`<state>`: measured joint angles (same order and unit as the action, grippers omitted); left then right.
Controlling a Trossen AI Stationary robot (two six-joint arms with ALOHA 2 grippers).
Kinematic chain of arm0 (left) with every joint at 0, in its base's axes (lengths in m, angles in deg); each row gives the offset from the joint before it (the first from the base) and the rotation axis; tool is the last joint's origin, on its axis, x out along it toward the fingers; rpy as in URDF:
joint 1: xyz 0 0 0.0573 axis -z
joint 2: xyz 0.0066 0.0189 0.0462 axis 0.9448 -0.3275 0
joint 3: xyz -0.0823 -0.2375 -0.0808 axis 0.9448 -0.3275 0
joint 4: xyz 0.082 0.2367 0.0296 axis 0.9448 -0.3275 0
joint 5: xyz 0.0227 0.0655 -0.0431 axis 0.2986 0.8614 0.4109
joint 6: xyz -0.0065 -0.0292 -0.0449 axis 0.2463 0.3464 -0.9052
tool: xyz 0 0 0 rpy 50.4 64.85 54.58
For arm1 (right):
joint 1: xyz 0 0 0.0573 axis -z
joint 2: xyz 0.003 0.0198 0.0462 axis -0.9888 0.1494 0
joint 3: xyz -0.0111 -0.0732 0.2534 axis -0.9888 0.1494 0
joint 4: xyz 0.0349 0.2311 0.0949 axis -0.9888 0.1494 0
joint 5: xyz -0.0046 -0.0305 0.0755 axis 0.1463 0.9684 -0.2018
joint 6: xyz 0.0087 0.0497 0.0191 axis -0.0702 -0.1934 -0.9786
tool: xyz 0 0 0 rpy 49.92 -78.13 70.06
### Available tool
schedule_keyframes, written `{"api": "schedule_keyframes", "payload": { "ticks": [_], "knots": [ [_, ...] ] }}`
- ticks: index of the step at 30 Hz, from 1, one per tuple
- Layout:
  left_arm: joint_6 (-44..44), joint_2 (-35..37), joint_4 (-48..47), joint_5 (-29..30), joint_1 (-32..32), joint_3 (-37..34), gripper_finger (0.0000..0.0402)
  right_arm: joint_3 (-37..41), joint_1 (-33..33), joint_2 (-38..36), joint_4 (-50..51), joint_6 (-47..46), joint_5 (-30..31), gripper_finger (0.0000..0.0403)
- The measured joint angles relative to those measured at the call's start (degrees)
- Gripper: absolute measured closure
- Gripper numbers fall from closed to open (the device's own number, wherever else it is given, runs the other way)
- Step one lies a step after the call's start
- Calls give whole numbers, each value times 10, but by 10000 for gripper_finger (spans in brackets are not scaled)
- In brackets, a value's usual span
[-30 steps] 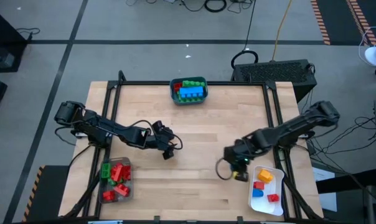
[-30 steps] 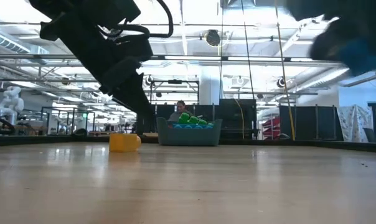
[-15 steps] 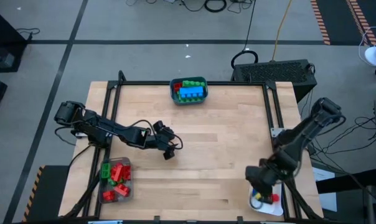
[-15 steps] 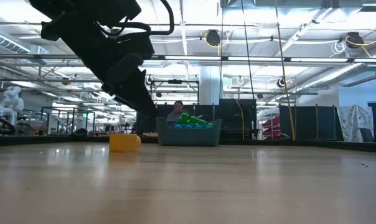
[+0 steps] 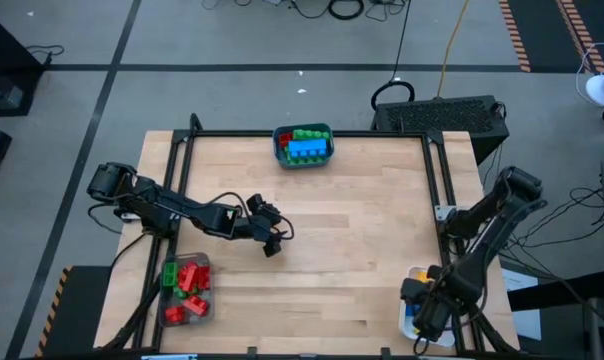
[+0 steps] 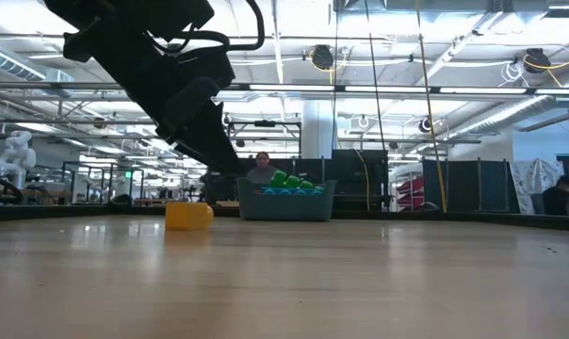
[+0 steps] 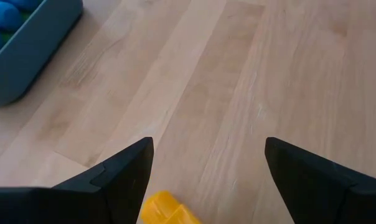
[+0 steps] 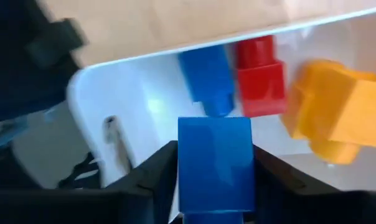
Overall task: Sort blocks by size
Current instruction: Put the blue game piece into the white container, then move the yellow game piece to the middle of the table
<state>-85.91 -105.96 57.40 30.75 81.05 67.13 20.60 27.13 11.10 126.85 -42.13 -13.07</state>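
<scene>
Blue studded plastic brick [image 8: 215,163]: between right hand [image 8: 210,177] fingers, grip uncertain, over white plastic tray [image 8: 144,93] at tabletop [image 5: 332,200] corner. Left hand [image 7: 206,180]: fingers apart above yellow brick [image 7: 166,208].

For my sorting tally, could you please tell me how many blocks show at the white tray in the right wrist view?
4: a blue block between the right gripper's fingers, and another blue, a red and an orange lying in the tray. More may be hidden.
</scene>
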Motion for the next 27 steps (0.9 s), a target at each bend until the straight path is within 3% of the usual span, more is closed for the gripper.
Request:
{"api": "schedule_keyframes", "payload": {
  "ticks": [5,9,17,27],
  "knots": [
    [-3,0,5,-2,1,0,91,0,0,21,8,10,4,187],
    [-27,0,3,-17,4,0,91,0,10,20,21,51,6,163],
    [-58,0,3,-15,27,0,91,0,48,-19,32,142,145,170],
    [-140,0,-78,12,31,0,91,0,122,-47,12,285,240,181]
  ]
}}
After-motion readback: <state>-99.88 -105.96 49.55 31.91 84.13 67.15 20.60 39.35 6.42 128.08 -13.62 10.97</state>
